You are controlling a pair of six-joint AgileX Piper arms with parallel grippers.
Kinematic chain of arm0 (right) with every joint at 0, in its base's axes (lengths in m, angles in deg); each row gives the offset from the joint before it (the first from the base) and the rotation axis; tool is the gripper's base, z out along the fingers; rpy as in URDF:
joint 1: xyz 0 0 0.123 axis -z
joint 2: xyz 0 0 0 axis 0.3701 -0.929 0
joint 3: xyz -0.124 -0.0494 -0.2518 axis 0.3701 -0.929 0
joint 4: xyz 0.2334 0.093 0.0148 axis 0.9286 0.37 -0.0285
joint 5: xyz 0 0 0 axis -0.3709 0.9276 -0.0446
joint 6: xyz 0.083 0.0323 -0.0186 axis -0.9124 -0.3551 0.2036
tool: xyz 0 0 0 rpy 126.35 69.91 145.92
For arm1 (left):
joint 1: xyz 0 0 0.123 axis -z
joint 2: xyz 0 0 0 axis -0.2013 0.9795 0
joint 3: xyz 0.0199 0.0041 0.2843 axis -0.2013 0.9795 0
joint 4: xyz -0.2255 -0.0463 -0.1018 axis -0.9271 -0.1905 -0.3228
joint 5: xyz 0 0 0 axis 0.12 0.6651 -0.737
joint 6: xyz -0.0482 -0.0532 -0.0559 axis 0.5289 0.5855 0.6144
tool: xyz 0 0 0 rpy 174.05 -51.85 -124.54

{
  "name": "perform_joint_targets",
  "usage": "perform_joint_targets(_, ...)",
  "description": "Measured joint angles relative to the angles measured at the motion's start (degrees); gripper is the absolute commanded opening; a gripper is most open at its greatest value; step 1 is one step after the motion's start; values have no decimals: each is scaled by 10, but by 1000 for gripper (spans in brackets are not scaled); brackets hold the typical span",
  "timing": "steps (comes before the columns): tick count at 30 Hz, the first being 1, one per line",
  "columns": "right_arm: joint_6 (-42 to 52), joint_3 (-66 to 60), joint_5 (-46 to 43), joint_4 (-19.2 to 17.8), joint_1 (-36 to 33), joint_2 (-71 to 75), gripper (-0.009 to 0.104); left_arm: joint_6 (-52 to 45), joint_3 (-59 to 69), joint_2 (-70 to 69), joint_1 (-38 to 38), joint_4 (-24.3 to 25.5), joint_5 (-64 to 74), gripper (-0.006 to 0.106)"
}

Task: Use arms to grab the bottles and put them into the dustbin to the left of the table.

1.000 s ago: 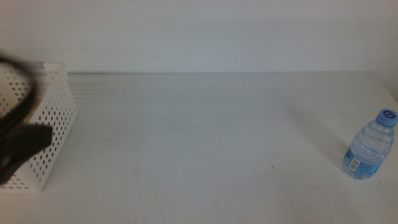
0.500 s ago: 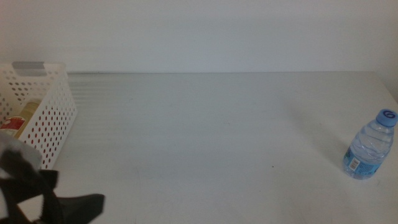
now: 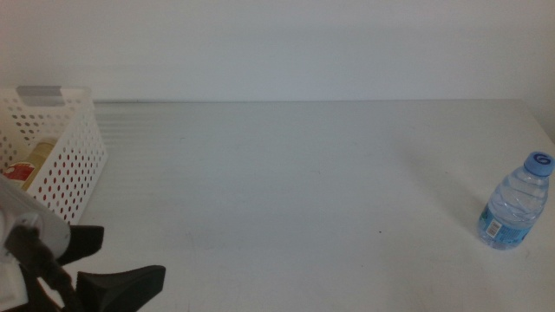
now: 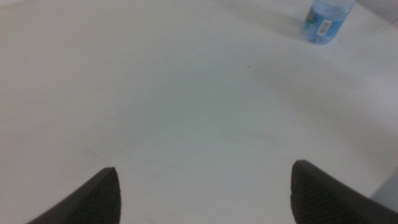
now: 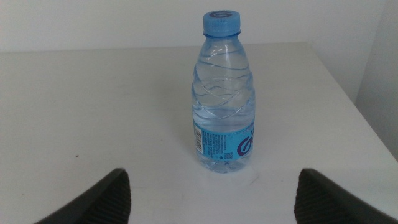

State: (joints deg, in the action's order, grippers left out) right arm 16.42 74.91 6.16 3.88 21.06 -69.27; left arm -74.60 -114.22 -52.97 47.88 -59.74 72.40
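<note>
— Two pairs of jaws, both spread wide and both empty. The right gripper [image 5: 208, 199] faces the small clear plastic water bottle with the blue cap [image 5: 223, 93], which stands upright between the lines of its two dark jaws but beyond their tips, not yet touched.

— And the left gripper [image 3: 117, 264]?

— Raised above the near left corner of the large plain white tabletop [image 3: 286, 191], just beside the white perforated plastic basket with the grey handle [image 3: 74, 165]. It holds nothing; its wrist camera only sees bare table and the bottle far off.

— Where does the bottle sit on the table?

— Near the far right edge, well apart from the basket. Inside the basket something yellow and something red show through the holes; I'd judge those are the tea bottle and can, though I cannot make them out clearly.

— So what could go wrong?

— The bottle is light, tall and close to the table's right edge. If one jaw reaches it before the other, it may tip or roll off. A squeeze on the ribbed upper half could let it slip. Then the carry runs the whole width of the table, so a weak hold may drop it short, and the left arm by the basket could get in the way.
</note>
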Motion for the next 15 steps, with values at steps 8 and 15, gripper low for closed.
perform_joint_targets(8, 0, 0, 0, 0, 0, 0, 75, 1, 1, 0, -1, 74, -34, 90)
perform_joint_targets(15, 0, 0, 0, 0, 0, 0, 75, 1, 1, 0, -28, 74, -37, 90)
